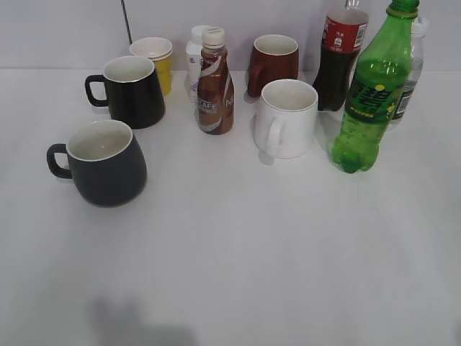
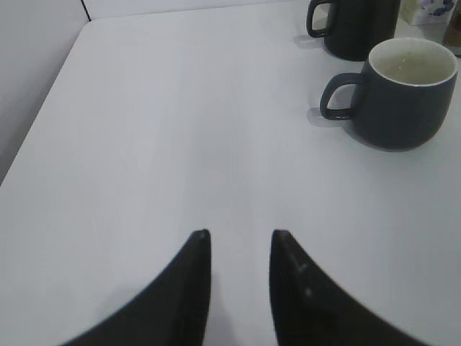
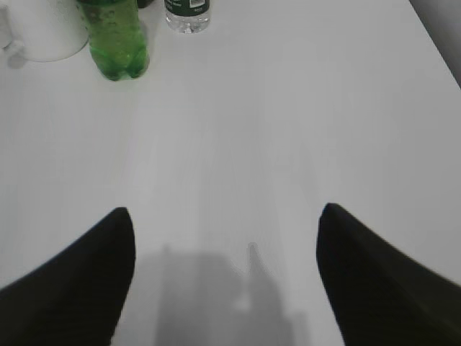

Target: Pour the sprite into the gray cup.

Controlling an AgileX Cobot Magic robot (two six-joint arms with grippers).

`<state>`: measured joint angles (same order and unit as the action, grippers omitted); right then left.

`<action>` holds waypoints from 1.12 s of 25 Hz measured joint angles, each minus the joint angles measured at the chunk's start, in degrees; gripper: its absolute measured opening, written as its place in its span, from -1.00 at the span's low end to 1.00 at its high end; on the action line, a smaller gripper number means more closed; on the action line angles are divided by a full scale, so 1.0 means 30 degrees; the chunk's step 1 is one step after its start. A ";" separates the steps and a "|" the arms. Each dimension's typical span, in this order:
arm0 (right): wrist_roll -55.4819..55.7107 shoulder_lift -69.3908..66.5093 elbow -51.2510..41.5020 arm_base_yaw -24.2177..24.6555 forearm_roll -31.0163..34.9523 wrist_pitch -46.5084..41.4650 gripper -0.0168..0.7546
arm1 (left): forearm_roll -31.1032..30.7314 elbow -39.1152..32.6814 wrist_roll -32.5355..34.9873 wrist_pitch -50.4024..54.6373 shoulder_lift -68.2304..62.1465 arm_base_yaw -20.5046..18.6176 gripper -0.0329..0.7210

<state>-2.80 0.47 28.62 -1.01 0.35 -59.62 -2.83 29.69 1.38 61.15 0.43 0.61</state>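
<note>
Green translucent plastic marks out the sprite [image 1: 369, 101], the tallest thing on the white table [image 1: 238, 259], standing upright at about two o'clock from the table's middle in the exterior view, its label green with yellow marks. Whether its cap is on or off I cannot tell. The gray cup [image 1: 103, 162] sits well apart from it at about nine o'clock, matte and dark, wider at the base, cream-white inside, upright with its handle turned outward to the left.

Trouble is likeliest in the crowding round the bottle. A white mug [image 1: 287, 117] stands just beside it at nine o'clock, a cola bottle [image 1: 340, 58] close behind at eleven o'clock, and a clear water bottle [image 1: 409, 79] at one o'clock behind it; a wide approach could knock any of these over. The glossy black mug [image 1: 130, 90], at twelve o'clock from the gray cup, could be mistaken for the target. A tall, smooth bottle may also slip or swing when tilted, and spill short of the rim.

Neither arm has begun. The right gripper [image 3: 225, 216] is spread wide and holds nothing, with the sprite [image 3: 114, 40] far ahead at eleven o'clock. The left gripper [image 2: 240, 236] has its fingers only narrowly parted, also empty, the gray cup [image 2: 400, 94] ahead at one o'clock.
</note>
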 joint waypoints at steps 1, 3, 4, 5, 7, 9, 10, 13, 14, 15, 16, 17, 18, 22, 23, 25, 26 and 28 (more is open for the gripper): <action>0.0000 0.0000 0.0000 0.0000 0.0000 0.0000 0.57 | 0.0000 0.0000 0.0000 0.0000 0.0000 0.0000 -0.32; 0.0000 0.0000 0.0000 0.0000 0.0000 0.0000 0.57 | 0.0000 0.0000 0.0000 0.0000 0.0000 0.0000 -0.32; 0.0000 0.0000 0.0000 0.0000 0.0000 0.0000 0.57 | 0.0000 0.0000 0.0000 0.0000 0.0000 0.0000 -0.32; 0.0000 0.0000 0.0000 0.0000 0.0000 0.0000 0.57 | 0.0000 0.0000 0.0000 0.0000 0.0000 0.0000 -0.32; 0.0000 0.0000 0.0000 0.0000 0.0000 0.0000 0.57 | 0.0000 0.0000 0.0000 0.0000 0.0000 0.0000 -0.32; 0.0000 0.0000 0.0000 0.0000 0.0000 0.0000 0.57 | 0.0000 0.0000 0.0000 0.0000 0.0000 0.0000 -0.32; 0.0000 0.0000 0.0000 0.0000 0.0000 0.0000 0.57 | 0.0000 0.0000 0.0000 0.0000 0.0000 0.0000 -0.32; 0.0000 0.0000 0.0000 0.0000 0.0000 0.0000 0.57 | 0.0000 0.0000 0.0000 0.0000 0.0000 0.0000 -0.32; 0.0000 0.0000 0.0000 0.0000 0.0000 0.0000 0.57 | 0.0000 0.0000 0.0000 0.0000 0.0000 0.0000 -0.32; 0.0000 0.0000 0.0000 0.0000 0.0000 0.0000 0.57 | 0.0000 0.0000 0.0000 0.0000 0.0000 0.0000 -0.32; 0.0000 0.0000 0.0000 0.0000 0.0000 0.0000 0.57 | 0.0000 0.0000 0.0000 0.0000 0.0000 0.0000 -0.32; 0.0000 0.0000 0.0000 0.0000 0.0000 0.0000 0.57 | 0.0000 0.0000 0.0000 0.0000 0.0000 0.0000 -0.32; 0.0000 0.0000 0.0000 0.0000 0.0000 0.0000 0.57 | 0.0000 0.0000 0.0000 0.0000 0.0000 0.0000 -0.32; 0.0000 0.0000 0.0000 0.0000 0.0000 0.0000 0.57 | 0.0000 0.0000 0.0000 0.0000 0.0000 0.0000 -0.32; 0.0000 0.0000 0.0000 0.0000 0.0000 0.0000 0.57 | 0.0000 0.0000 0.0000 0.0000 0.0000 0.0000 -0.32; 0.0000 0.0000 0.0000 0.0000 0.0000 0.0000 0.57 | 0.0000 0.0000 0.0000 0.0000 0.0000 0.0000 -0.32; 0.0000 0.0000 0.0000 0.0000 0.0000 0.0000 0.57 | 0.0000 0.0000 0.0000 0.0000 0.0000 0.0000 -0.32; 0.0000 0.0000 0.0000 0.0000 0.0000 0.0000 0.57 | -0.0018 0.0000 0.0000 0.0000 0.0000 0.0000 -0.32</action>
<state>-2.80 0.47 28.62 -1.01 0.35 -59.62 -2.88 29.69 1.38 61.15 0.43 0.61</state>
